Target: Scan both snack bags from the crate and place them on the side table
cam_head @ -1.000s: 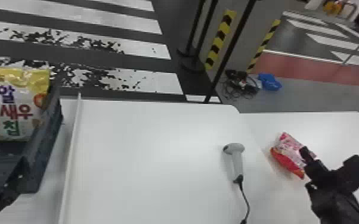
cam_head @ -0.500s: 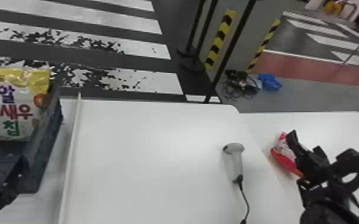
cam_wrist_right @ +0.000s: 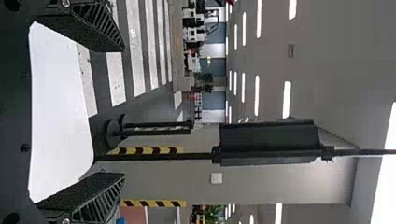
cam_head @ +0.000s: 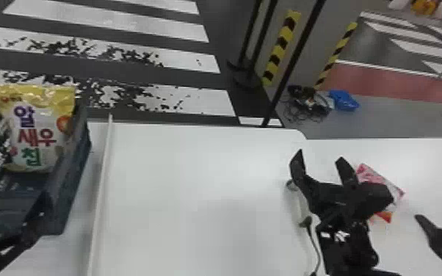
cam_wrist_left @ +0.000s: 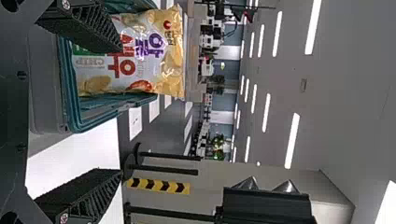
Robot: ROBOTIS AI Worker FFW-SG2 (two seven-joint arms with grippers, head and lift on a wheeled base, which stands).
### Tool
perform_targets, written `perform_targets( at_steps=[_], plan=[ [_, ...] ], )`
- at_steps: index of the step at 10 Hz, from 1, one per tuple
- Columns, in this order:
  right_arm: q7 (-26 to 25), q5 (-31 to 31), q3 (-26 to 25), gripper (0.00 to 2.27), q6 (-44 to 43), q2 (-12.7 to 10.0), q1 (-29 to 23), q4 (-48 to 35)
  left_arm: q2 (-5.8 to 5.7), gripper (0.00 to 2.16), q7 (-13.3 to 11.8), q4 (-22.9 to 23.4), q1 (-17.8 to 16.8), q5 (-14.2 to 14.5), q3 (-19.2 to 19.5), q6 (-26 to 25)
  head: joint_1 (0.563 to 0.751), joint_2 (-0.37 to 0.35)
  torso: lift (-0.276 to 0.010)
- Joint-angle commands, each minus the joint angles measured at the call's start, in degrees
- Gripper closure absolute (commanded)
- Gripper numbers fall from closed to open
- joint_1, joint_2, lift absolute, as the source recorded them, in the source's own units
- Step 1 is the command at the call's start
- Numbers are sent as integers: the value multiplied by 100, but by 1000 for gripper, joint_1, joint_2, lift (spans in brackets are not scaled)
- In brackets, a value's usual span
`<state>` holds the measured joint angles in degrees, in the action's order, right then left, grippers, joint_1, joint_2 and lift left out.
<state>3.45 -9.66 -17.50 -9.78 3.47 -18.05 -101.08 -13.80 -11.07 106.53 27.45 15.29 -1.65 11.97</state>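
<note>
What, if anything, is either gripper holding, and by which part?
Nothing is held: the left gripper and the right gripper are both open and empty.

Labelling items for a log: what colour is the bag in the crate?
The bag is yellow and white, best seen in the head view.

The snack bag looks glossy, the crate matt plastic, the table smooth.

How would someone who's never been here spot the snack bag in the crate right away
Start at the big white table, then find the dark crate on the robot's left. Standing in it is the snack bag, pale with a yellow top and purple, red and green lettering. The other bag, pink and red, lies on the side table.
</note>
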Motion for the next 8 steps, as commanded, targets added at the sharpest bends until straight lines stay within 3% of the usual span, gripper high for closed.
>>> perform_targets(
  at_steps=[1, 4, 6, 8],
  plan=[
    [-204, 404, 546, 36, -186, -162, -269, -176, -9, 80, 0, 17, 6, 0, -2, -16, 695, -258, -95],
    [-775, 1010, 1399, 36, -379, -277, -647, -176, 9, 80, 26, 8, -2, 0, -20, -16, 695, -136, -95],
    [-916, 1045, 1610, 36, -362, -303, -841, -97, 26, 76, 70, -9, -2, 0, -11, -33, 695, -77, -95],
    [-1101, 1107, 1645, 36, -555, -338, -937, 9, 35, 76, 79, -18, -2, 18, -20, -51, 695, -62, -95]
  ],
)
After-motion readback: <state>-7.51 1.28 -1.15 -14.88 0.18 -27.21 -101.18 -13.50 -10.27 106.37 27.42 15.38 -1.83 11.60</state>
